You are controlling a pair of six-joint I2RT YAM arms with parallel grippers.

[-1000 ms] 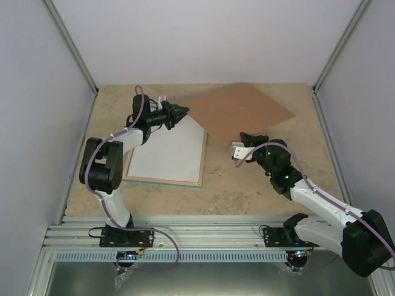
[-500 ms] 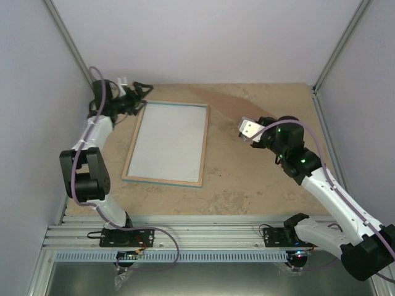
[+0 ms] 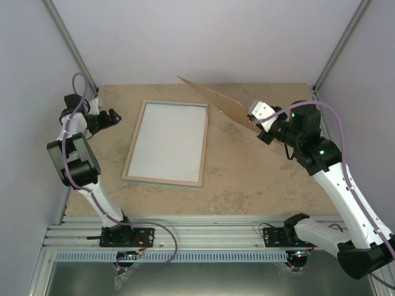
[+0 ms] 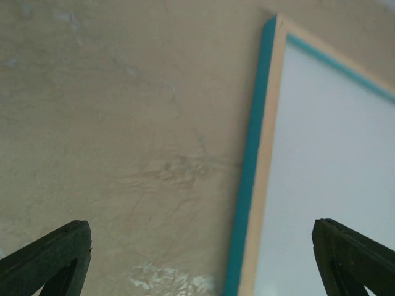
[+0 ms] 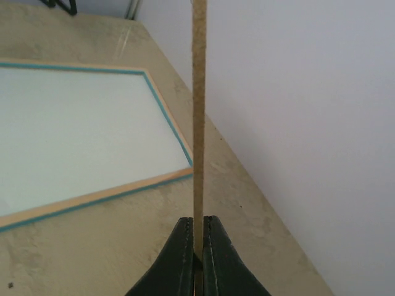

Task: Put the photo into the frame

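Left fingers: yours are spread wide and released, with nothing between them. They hover over bare counter near the far left corner, just beside the frame's left rail.
Right fingers: yours are clenched on the near end of the brown backing board. They sit over the far right part of the counter.
Brown backing board: it is held steeply on edge. From above you see it only as a narrow sliver, slanting from your right fingers toward the far edge. Its far tip is above the frame's far right corner. In the right wrist view you look straight along its thin edge, which rises upright out of the fingers. You cannot tell whether any part of it touches the counter.
Frame: it lies flat left of the counter's centre, long sides running near to far. Light wood faces up, and a turquoise line shows along the rails. No fingers touch it.
White sheet: it fills the frame's opening, plain and blank on the side facing up.
Photo: you cannot tell whether the white sheet is the photo's back.
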